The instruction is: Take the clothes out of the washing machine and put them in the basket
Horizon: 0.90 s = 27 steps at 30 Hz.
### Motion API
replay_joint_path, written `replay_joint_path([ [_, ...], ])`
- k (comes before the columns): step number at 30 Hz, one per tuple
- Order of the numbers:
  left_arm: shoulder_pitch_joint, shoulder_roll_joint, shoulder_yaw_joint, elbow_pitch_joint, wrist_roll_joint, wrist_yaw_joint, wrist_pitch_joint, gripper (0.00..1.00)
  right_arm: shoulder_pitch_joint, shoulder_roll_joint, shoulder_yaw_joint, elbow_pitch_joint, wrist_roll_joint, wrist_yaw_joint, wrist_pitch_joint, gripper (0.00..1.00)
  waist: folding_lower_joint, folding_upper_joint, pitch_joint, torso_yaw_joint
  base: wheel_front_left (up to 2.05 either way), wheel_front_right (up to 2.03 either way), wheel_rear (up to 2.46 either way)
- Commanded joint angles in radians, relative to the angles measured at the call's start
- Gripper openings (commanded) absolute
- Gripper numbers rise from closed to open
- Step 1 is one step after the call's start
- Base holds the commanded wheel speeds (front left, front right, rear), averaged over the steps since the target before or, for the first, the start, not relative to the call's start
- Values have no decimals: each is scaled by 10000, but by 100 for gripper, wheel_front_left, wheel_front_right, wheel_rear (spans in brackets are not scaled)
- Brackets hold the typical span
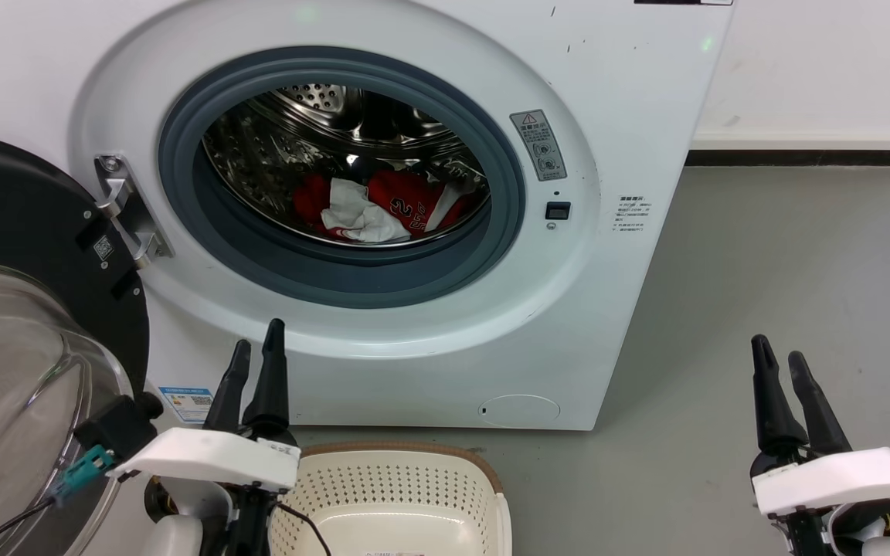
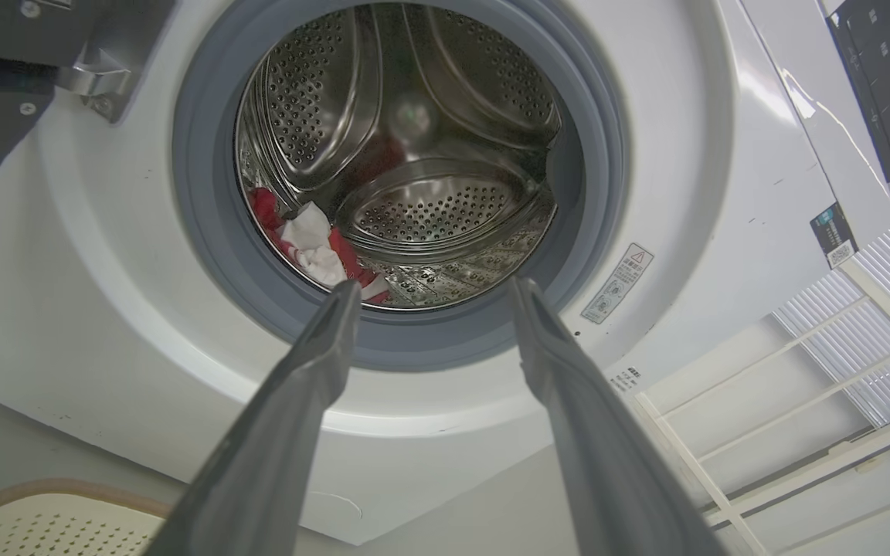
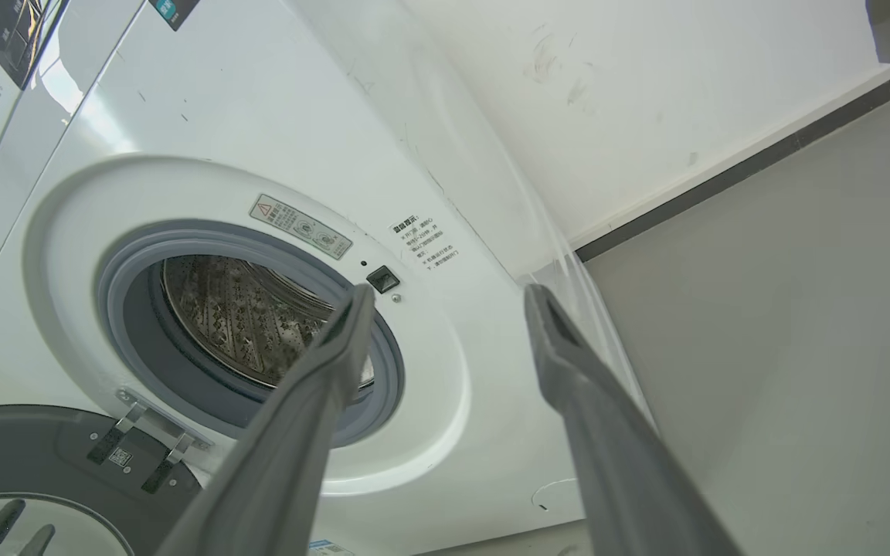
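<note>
The white washing machine (image 1: 630, 93) stands ahead with its round door (image 1: 20, 255) swung open to the left. Inside the steel drum lie the clothes (image 1: 406, 202), red jersey fabric with a white cloth piece (image 1: 352, 216) on top; they also show low in the drum as clothes (image 2: 314, 247). The cream basket (image 1: 399, 494) with a brown rim sits on the floor below the drum opening. My left gripper (image 1: 258, 346) is open and empty, just in front of the washer's lower ring, beside the basket. My right gripper (image 1: 779, 349) is open and empty over the floor, right of the washer.
Grey floor (image 1: 785, 262) stretches to the right of the washer up to a white wall with a dark skirting (image 1: 800, 157). The glass door bulge (image 1: 12, 371) sits close to my left arm. A white shelf frame (image 2: 800, 417) shows in the left wrist view.
</note>
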Motion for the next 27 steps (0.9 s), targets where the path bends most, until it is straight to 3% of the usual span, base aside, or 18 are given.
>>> replay_joint_path([
  [1, -273, 25, -69, -78, 436, 25, -122, 100, -10, -30, -8, -73, -443, 3, -116, 100, 0, 0, 0, -2, 0, 0, 0],
  [27, -434, 30, -633, 402, 4121, 304, -827, 100, 104, -30, -27, 168, -3711, 2, -822, 100, 0, 0, -15, -9, 0, 0, 0],
])
